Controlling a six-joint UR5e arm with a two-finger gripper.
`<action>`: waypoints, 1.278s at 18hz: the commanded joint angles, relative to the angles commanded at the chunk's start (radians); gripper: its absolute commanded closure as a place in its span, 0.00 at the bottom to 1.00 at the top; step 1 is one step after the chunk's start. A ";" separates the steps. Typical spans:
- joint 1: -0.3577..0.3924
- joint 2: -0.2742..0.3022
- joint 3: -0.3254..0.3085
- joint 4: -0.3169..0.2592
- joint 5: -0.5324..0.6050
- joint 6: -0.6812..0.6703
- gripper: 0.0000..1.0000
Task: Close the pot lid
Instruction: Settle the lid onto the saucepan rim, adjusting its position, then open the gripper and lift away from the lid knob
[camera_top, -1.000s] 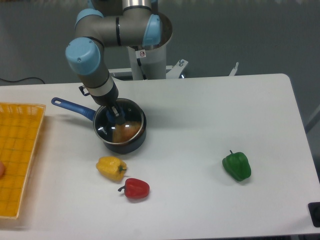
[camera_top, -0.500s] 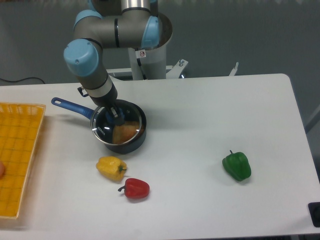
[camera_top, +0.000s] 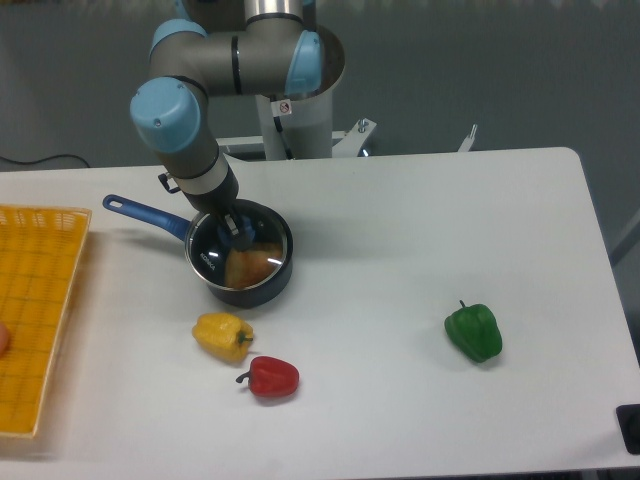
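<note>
The pot (camera_top: 268, 285) is a small dark saucepan left of the table's centre, its long blue handle (camera_top: 145, 214) pointing back left. The glass lid (camera_top: 222, 262) with its metal rim lies over the pot's mouth, shifted slightly left of the pot's rim. Something orange-brown shows through the glass. My gripper (camera_top: 238, 231) reaches down from the arm above and is shut on the lid's blue knob.
A yellow pepper (camera_top: 222, 335) and a red pepper (camera_top: 269, 377) lie just in front of the pot. A green pepper (camera_top: 473, 332) lies at the right. A yellow basket (camera_top: 40, 310) stands at the left edge. The arm's base (camera_top: 295, 120) stands behind the pot.
The lid, held by the knob, shifted a little left and then back right over the pot. The pot and the peppers have not moved.
</note>
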 joint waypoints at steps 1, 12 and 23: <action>-0.002 0.000 0.000 0.000 -0.002 -0.002 0.30; 0.005 -0.003 0.011 -0.002 0.005 -0.008 0.01; 0.038 -0.002 0.125 -0.058 -0.009 -0.014 0.00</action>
